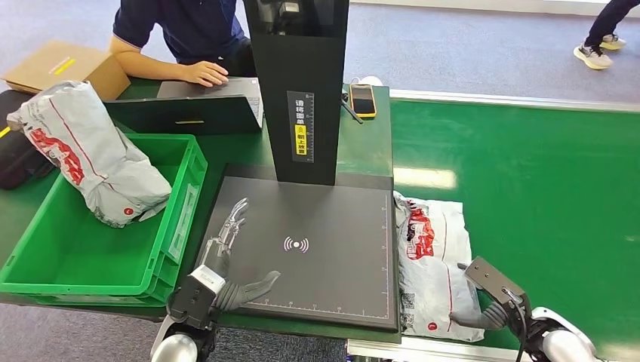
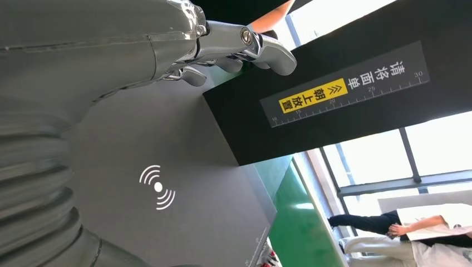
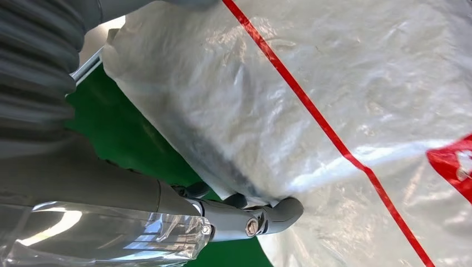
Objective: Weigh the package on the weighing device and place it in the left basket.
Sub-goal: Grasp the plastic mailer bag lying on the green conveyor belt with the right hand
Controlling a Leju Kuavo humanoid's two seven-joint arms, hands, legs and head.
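Right robot hand (image 1: 483,313) touches the package (image 1: 430,264) we see beside the scale (image 1: 309,249), grip unclear; left robot hand (image 1: 226,256) hovers, fingers spread.

Seated person (image 1: 189,30) at laptop (image 1: 204,102), cardboard box (image 1: 64,68), yellow-cased phone (image 1: 363,99)

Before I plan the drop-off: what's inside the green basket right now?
One grey plastic package with red print lies in the green basket, leaning on its far left corner and rising above the rim. The rest of the floor looks bare; whatever sits under the package is covered.
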